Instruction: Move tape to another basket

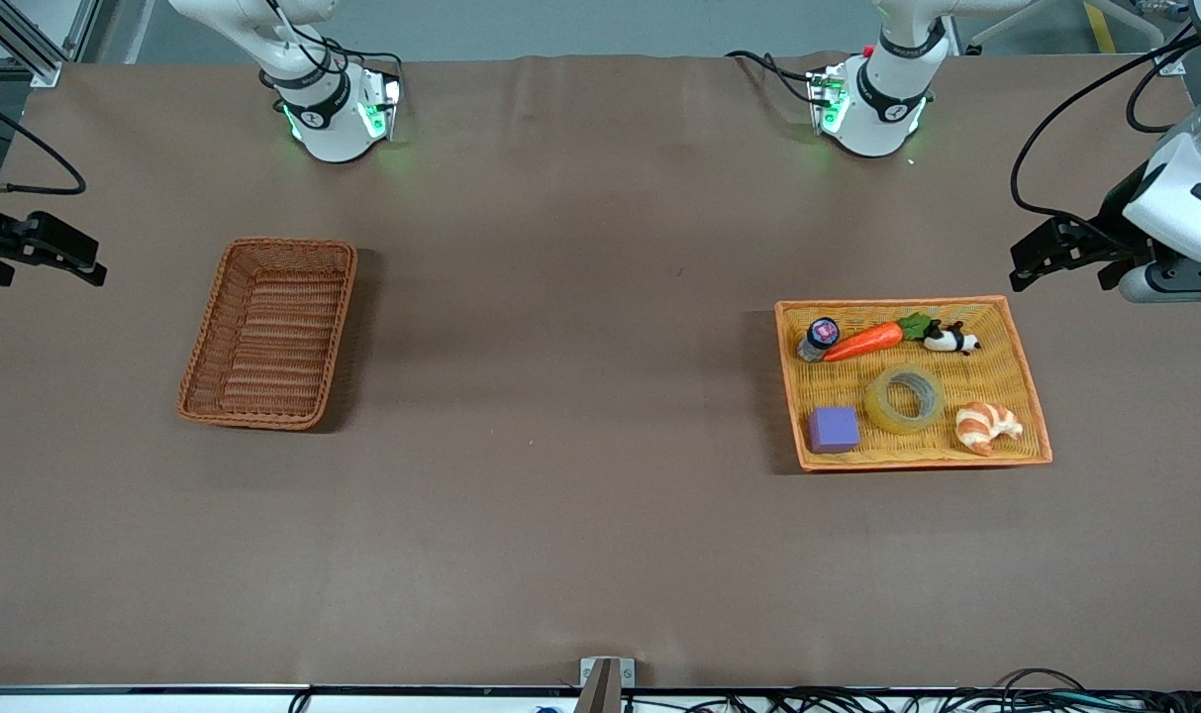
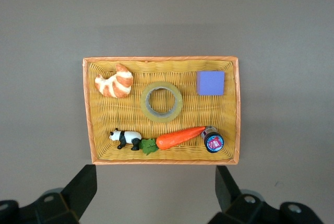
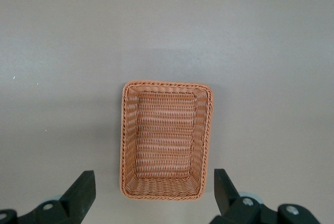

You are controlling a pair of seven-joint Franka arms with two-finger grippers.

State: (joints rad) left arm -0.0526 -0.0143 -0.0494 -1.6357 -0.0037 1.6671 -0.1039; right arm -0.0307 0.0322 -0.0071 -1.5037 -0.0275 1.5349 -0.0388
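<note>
In the front view, the right gripper point(image 1: 41, 248) sits at the picture's edge, its arm cut off above it. The left gripper point(image 1: 1060, 253) is also near an edge, with part of its white wrist housing running out of frame. Both arms' upper links leave the picture at the top. In each wrist view, only the tips of two dark fingers point(image 2: 83, 185) show (their bases run off the frame), and likewise the other pair point(image 3: 83, 190). The label on the small jar's lid point(image 2: 214, 141) is too small to read. The counter point(image 1: 580, 515) continues past the picture's sides.
</note>
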